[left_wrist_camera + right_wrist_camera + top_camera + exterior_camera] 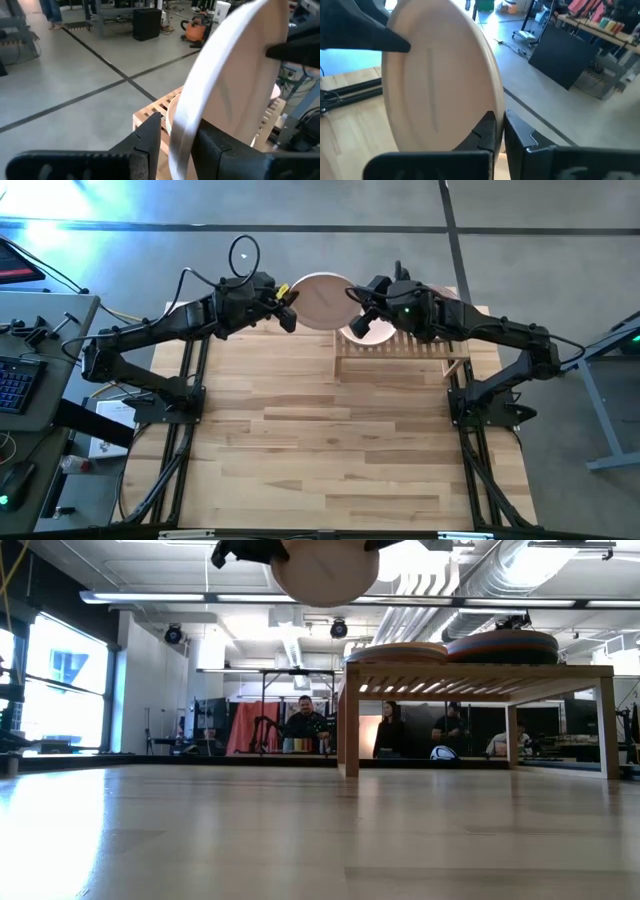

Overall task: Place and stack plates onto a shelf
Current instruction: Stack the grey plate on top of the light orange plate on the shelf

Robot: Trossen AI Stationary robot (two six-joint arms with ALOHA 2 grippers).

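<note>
A beige plate hangs high over the table's far edge, just left of the shelf, held by my right gripper. My left gripper is opening around its left rim and my right gripper is shut on its right rim. In the low view the plate is well above the shelf. The shelf carries two stacks of plates: a tan-topped one on its left and a dark, multi-coloured one on its right. A pale pink plate shows on the shelf below my right gripper. My left gripper is releasing the plate's left rim from between its two fingers, coming level from the table's left. The plate is lifted clear and is tilted. My right gripper pinches the opposite, right rim between its two fingers, coming level from the table's right. The left arm's finger shows on the far rim.
The near and middle tabletop is bare wood. A side desk with a keyboard stands off the table's left. People sit in the room beyond the far edge.
</note>
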